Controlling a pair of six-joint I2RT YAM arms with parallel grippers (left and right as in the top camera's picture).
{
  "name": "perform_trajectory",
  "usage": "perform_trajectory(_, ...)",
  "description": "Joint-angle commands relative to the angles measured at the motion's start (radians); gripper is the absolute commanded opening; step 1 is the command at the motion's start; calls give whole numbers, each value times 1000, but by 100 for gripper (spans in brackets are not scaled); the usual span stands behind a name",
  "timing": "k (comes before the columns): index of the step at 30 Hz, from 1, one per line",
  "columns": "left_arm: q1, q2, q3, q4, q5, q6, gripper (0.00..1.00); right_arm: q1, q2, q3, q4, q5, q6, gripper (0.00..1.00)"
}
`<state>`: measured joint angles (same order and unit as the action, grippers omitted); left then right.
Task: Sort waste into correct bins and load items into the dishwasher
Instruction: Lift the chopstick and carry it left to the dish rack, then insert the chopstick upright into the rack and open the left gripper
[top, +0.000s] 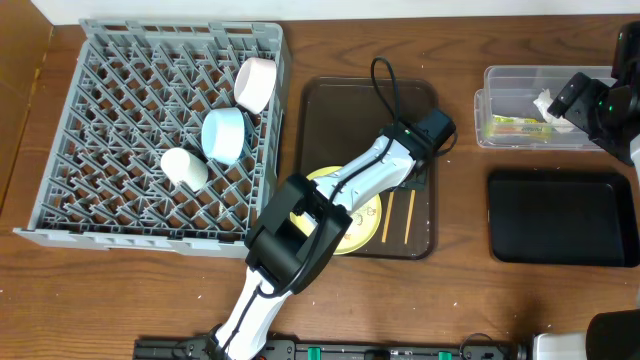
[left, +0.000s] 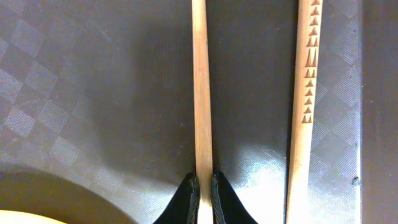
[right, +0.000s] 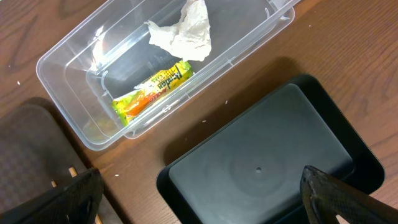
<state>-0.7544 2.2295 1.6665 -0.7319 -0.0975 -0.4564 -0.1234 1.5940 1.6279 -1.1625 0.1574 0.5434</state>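
Observation:
My left gripper (left: 204, 194) is shut on one wooden chopstick (left: 200, 93) that lies on the dark brown tray (left: 93, 93). The second chopstick (left: 306, 93), carved with triangles, lies beside it. In the overhead view the left gripper (top: 412, 180) is over the tray, next to the yellow plate (top: 350, 222). The grey dish rack (top: 100, 120) holds the pinkish-white bowl (top: 256, 84), the light blue bowl (top: 225, 135) and the cream cup (top: 185, 168). My right gripper (right: 202, 205) is open and empty above the black tray (right: 273, 155). The clear tub (right: 74, 74) holds the tissue (right: 186, 31) and the wrapper (right: 152, 90).
The brown tray (top: 330, 110) sits between the rack and the two bins. The clear tub (top: 500, 85) is at the back right, with the black tray (top: 560, 215) in front of it. My left arm crosses over the plate. I cannot make out any food scraps.

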Motion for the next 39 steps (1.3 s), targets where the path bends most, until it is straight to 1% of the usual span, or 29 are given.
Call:
perform_trajectory(1, 2, 21, -33, -11, -11, 18, 8, -12, -9, 6, -1, 10, -10, 99)
perform_trajectory(5, 3, -3, -32, -11, -7, 7, 7, -12, -9, 6, -1, 11, -10, 99)
perform_trajectory(14, 14, -240, -32, -11, 8, 8, 8, -12, -9, 6, -1, 10, -10, 99)
perform_trajectory(17, 24, -293, -32, -11, 8, 8, 7, -12, -9, 6, -1, 10, -10, 99)
perform_trajectory(23, 65, -345, -32, -21, 7, 31, 7, -12, -9, 6, -1, 10, -10, 99)
perform_trajectory(27, 158, -371, -32, -34, 7, 71, 7, -12, -9, 6, -1, 10, -10, 99)
perform_trajectory(31, 301, -400, -32, -50, 7, 139, 7, -12, -9, 6, -1, 10, -9, 99)
perform_trajectory(36, 539, -453, -32, -36, 8, 146, 7, -12, -9, 6, -1, 10, -10, 99)
perform_trajectory(37, 619, -463, -32, -14, 8, 148, 8, -12, -9, 6, -1, 11, -10, 99)
perform_trajectory(39, 693, -466, -32, 18, 8, 163, 8, -12, -9, 6, -1, 11, -10, 99)
